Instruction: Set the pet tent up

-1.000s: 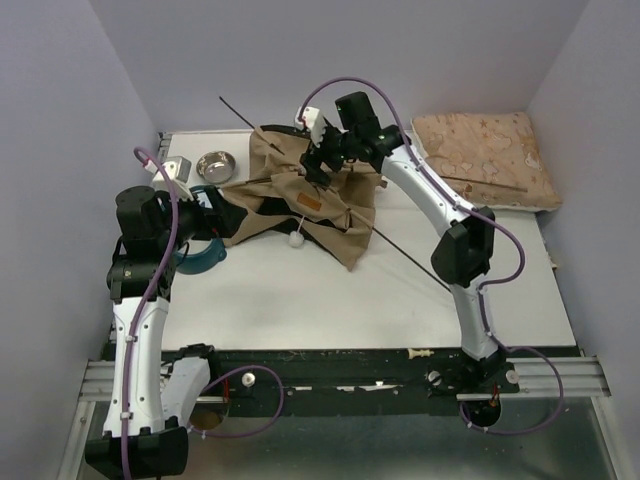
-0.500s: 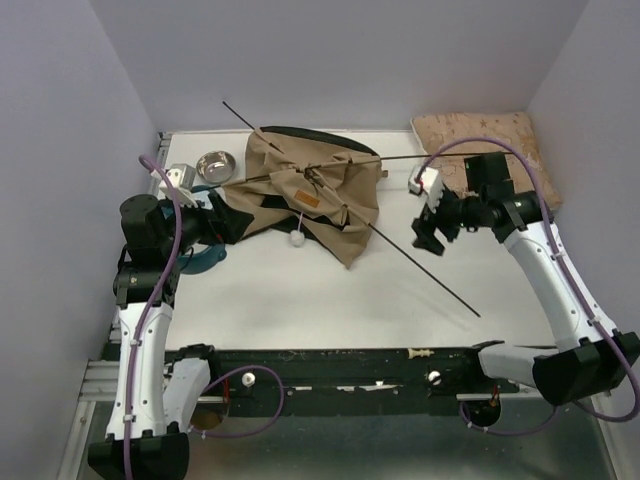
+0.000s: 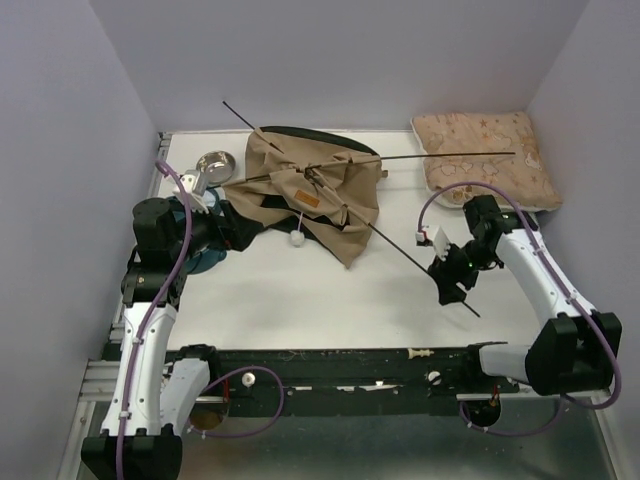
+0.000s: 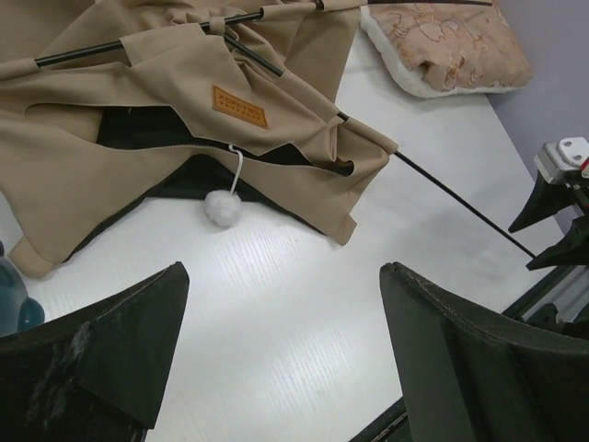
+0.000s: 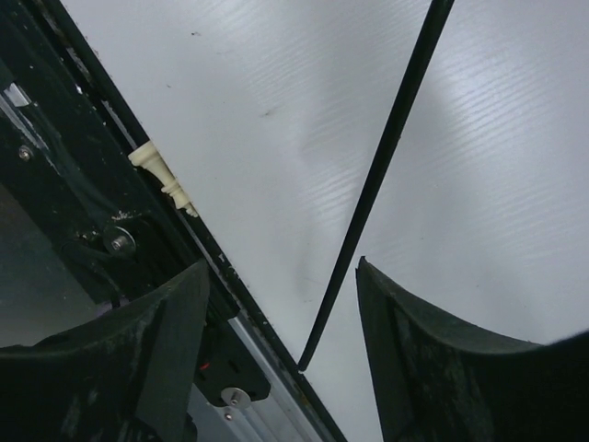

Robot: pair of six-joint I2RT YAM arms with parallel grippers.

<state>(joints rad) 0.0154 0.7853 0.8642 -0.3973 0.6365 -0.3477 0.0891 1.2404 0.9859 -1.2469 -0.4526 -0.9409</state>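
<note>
Now the right gripper (image 3: 448, 283) has left the pet tent (image 3: 312, 190) and straddles the free end of the black pole (image 5: 386, 157), jaws apart, nothing gripped. The tent lies collapsed well beyond it. The left gripper (image 4: 282, 276) gapes empty.

This is a robotics lab test cell. A white table (image 3: 320, 300) is boxed in by plain lavender walls (image 3: 350, 60) at 9, 12 and 3 o'clock. At 6 o'clock an aluminium rail (image 3: 97, 380) carries two bolted robot arms (image 3: 140, 330) trailing purple cables (image 3: 452, 184).

Collapsed tan pet tent (image 3: 340, 205), black poles (image 3: 400, 252) askew
</note>
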